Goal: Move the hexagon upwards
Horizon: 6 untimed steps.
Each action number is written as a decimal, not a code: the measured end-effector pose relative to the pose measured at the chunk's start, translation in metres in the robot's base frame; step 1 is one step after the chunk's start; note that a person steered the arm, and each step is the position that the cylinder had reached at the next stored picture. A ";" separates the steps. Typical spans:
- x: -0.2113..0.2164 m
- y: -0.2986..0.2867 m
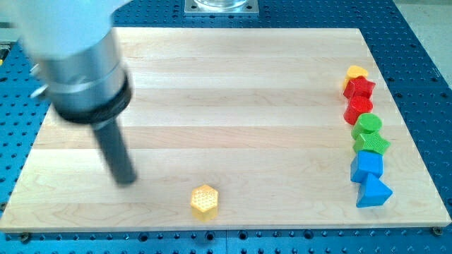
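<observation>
The yellow hexagon [204, 201] lies near the view's bottom edge of the wooden board [233, 85], a little left of centre. My tip [126, 180] is the lower end of the dark rod, to the left of the hexagon and slightly higher in the view. It is apart from the hexagon by about a hundred pixels. The rod rises to the upper left into the blurred grey arm body [78, 56].
A column of blocks stands along the board's right side: a yellow block [356, 73], a red star [361, 87], a red block [360, 107], a green block [368, 125], a green star [372, 144], a blue block [367, 165], a blue triangle [373, 191].
</observation>
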<state>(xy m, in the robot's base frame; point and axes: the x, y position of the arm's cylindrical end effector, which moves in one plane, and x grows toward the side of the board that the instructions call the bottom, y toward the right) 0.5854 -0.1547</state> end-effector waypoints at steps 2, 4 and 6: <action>0.033 0.012; 0.033 0.100; 0.033 0.199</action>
<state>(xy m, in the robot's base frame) 0.6182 0.0448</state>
